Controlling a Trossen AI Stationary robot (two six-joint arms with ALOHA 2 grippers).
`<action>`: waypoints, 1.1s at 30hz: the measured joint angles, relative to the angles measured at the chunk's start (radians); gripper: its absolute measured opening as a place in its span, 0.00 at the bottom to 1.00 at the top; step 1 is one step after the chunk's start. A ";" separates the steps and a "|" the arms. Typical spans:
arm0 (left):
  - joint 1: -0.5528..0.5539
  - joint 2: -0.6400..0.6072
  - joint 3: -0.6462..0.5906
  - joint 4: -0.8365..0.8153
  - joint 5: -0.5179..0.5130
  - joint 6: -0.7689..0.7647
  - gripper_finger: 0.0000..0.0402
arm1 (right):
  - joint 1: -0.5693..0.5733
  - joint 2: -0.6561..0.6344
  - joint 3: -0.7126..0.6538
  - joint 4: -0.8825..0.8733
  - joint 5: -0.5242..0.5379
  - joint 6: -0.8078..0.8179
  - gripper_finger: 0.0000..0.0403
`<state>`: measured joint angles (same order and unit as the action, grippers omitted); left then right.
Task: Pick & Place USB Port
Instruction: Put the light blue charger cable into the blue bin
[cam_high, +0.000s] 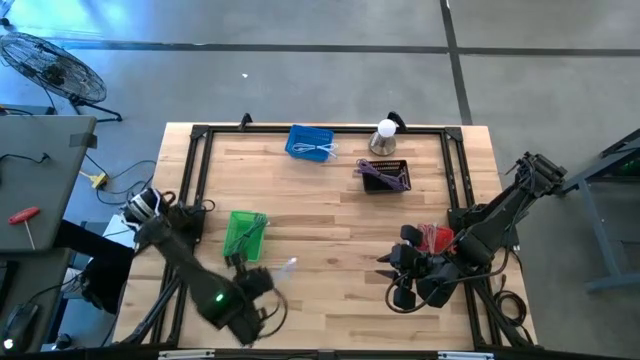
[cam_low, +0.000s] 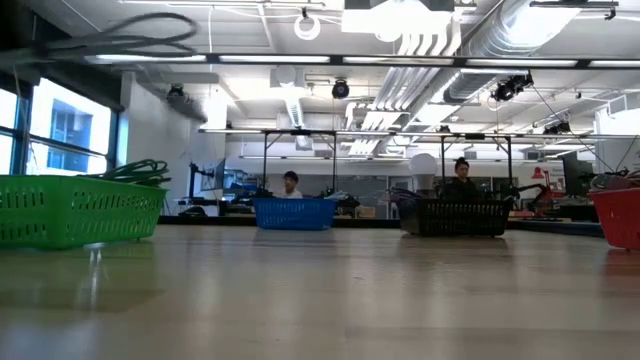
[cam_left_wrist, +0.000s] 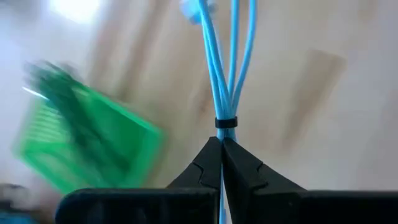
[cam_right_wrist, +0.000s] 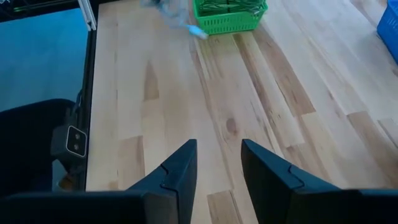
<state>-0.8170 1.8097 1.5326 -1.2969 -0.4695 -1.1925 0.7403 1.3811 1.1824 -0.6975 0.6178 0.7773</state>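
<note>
A bundle of light blue cable (cam_left_wrist: 225, 68), bound by a black tie (cam_left_wrist: 226, 122), sticks out past my left gripper (cam_left_wrist: 222, 155), which is shut on it. In the high view this gripper (cam_high: 262, 283) is near the table's front edge, just in front of the green basket (cam_high: 245, 232), with the cable (cam_high: 286, 266) showing as a pale streak beside it. My right gripper (cam_right_wrist: 219, 165) stands open over bare wood at the front right (cam_high: 400, 278), with nothing between its fingers. My left gripper pinches the cable bundle between its two fingers just behind the black tie (cam_left_wrist: 225, 127). The strands run on lengthwise past the fingertips, toward a plug end (cam_left_wrist: 196, 9). Whether the cable touches the tabletop cannot be told.
A blue basket (cam_high: 310, 142) with a white cable and a black basket (cam_high: 385, 176) stand at the far side, with a small lamp (cam_high: 385, 133) just behind the black one. A red basket (cam_high: 436, 238) sits by my right arm. A black frame (cam_high: 195, 160) rims the table. People sit in the room behind (cam_low: 290, 183).
</note>
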 joint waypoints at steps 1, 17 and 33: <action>0.025 0.000 0.015 -0.035 -0.017 0.029 0.00 | 0.000 0.000 0.000 0.000 0.000 0.000 0.29; 0.749 -0.001 0.145 -0.084 -0.175 0.910 0.00 | 0.000 0.000 0.000 0.000 0.031 -0.046 0.29; 1.234 -0.001 0.144 0.471 0.220 1.711 0.00 | 0.000 0.000 0.000 -0.029 0.211 -0.113 0.29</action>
<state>0.4168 1.8088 1.6768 -0.8255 -0.2499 0.5188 0.7403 1.3811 1.1820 -0.7263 0.8289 0.6640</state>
